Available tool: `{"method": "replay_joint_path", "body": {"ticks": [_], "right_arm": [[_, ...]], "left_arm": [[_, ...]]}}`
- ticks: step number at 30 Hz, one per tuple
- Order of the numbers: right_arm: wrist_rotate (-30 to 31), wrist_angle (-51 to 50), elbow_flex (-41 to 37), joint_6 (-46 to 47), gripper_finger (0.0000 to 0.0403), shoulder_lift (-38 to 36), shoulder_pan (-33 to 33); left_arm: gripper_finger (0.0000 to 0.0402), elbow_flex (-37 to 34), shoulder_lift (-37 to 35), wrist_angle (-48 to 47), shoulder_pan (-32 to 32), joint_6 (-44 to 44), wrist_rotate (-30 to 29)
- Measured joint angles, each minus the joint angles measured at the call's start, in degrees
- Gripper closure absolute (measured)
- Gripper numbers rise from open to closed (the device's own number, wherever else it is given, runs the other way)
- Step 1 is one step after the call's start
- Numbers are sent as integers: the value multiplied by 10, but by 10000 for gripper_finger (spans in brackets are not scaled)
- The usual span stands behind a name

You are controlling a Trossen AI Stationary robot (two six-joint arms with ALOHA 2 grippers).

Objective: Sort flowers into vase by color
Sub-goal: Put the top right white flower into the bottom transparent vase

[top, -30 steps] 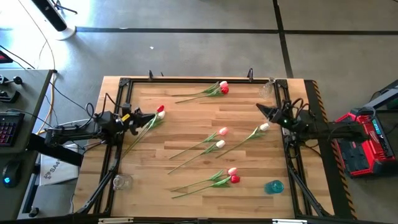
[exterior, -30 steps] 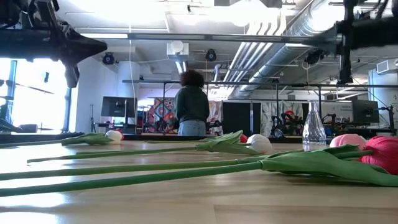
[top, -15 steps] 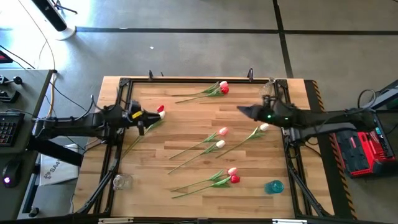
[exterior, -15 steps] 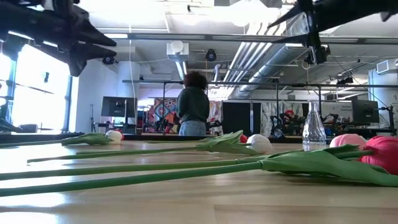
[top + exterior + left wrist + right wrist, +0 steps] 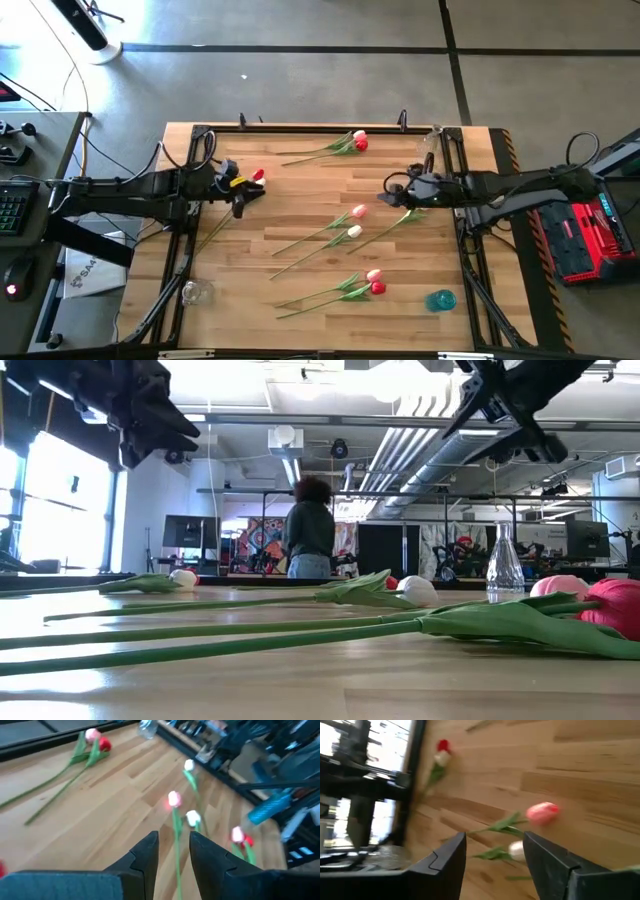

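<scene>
Several tulips lie flat on the wooden table (image 5: 300, 165): a pink and red pair (image 5: 356, 140) at the far edge, a red and white pair at the left, a pink (image 5: 358, 211) and a white one (image 5: 354, 231) in the middle, a white one (image 5: 425, 204) at the right, and a pink and red pair (image 5: 375, 282) near the front. My left gripper (image 5: 245, 194) (image 5: 173, 837) hangs open above the left tulips' stems. My right gripper (image 5: 391, 190) (image 5: 495, 837) hangs open above the table, right of the pink middle tulip (image 5: 542, 812). Neither holds anything.
A clear glass vase (image 5: 430, 143) stands at the far right corner, a blue vase (image 5: 440, 299) at the near right, and a clear glass (image 5: 195, 292) at the near left. Black frame rails (image 5: 190, 230) run along the table's sides. A person (image 5: 310, 530) stands in the room beyond.
Both grippers have come in from the side rails toward the table's middle and tipped their fingers downward. Both have opened. The tulips have stayed where they were.
</scene>
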Motion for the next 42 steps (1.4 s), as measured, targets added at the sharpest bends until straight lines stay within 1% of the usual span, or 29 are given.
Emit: {"method": "replay_joint_path", "body": {"ticks": [4,9,13,16,18,20,23,28,31,36,39,42], "right_arm": [[-8,-88,53,-9,232,25,1],[-31,-185,105,-1,240,57,22],[-49,-236,109,29,239,74,54],[-51,-230,95,40,235,83,81],[-50,-220,88,52,232,94,93],[-44,-210,84,61,230,106,99],[-41,-196,83,56,229,130,105],[-49,-191,83,22,229,160,100],[-59,-188,83,19,229,163,88],[-47,-180,83,14,229,156,62],[-47,-161,83,-7,229,152,41],[-47,-124,83,-43,229,148,21]], "left_arm": [[302,37,21,-40,0,1,-3],[302,60,49,-78,-15,-19,-8],[302,66,78,-102,-46,-47,-51],[302,66,115,-127,-62,-62,-114],[302,66,148,-153,-62,-74,-132],[302,66,183,-161,-51,-84,-123],[302,66,226,-155,-33,-96,-83],[303,66,264,-137,-14,-96,-52],[303,66,269,-125,-5,-96,-29],[303,66,262,-120,1,-96,-12],[303,70,255,-121,1,-92,-8],[303,93,254,-123,1,-66,-8]]}}
